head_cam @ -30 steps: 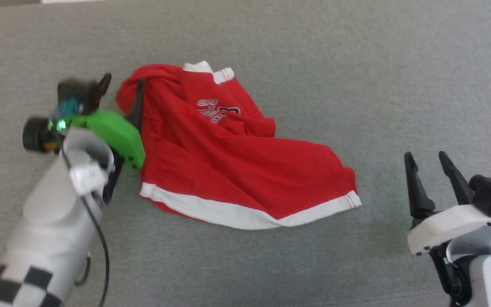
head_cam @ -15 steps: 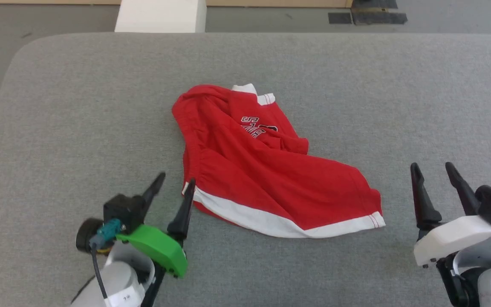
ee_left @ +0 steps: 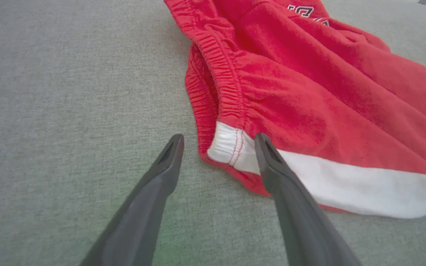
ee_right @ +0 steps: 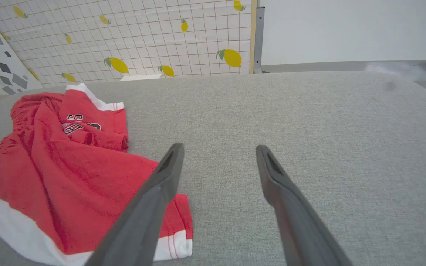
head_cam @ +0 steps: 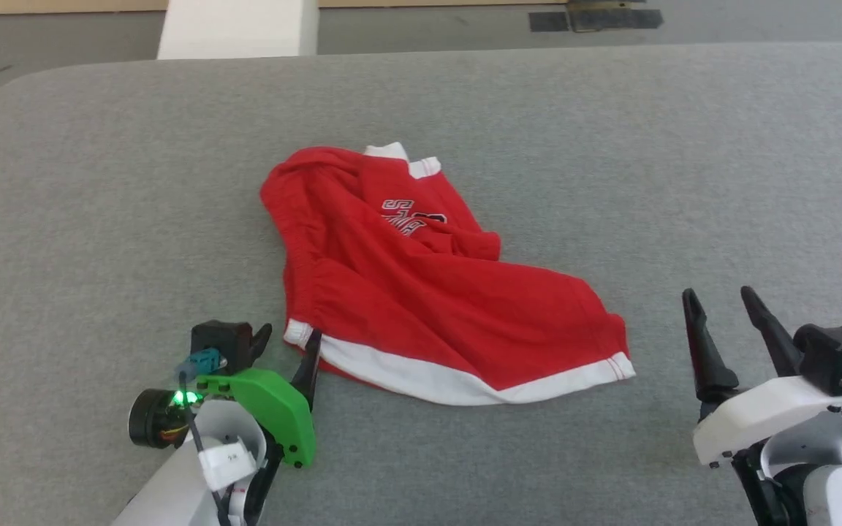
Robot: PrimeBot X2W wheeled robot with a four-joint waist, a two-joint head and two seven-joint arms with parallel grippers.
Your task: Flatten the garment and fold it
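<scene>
A grey, felt-like worktop (head_cam: 99,183) with a rounded corner spans the scene; past its far edge there is grey floor and a white block (head_cam: 234,29), and the right wrist view shows a tiled wall with a lemon print (ee_right: 231,57) behind it. The left tool (head_cam: 289,337) sits low at the near left with its two dark fingers spread apart and nothing clamped between them. In its wrist view the near left corner of the shorts (head_cam: 428,307), where the white hem band meets the gathered waistband, lies in the gap between the fingertips. The inner finger crosses in front of the white band; whether it touches the cloth cannot be told. From that corner the waistband runs away from the tool along the shorts' left side, and the white band runs rightward along the near edge. The shorts lie rumpled at the middle of the worktop, one leg folded over, with a partly hidden white-and-black print and a second white hem at the far end. The right tool (head_cam: 717,294) is open too and empty, over bare worktop, set to the right of the hem's near right corner and clear of it.
</scene>
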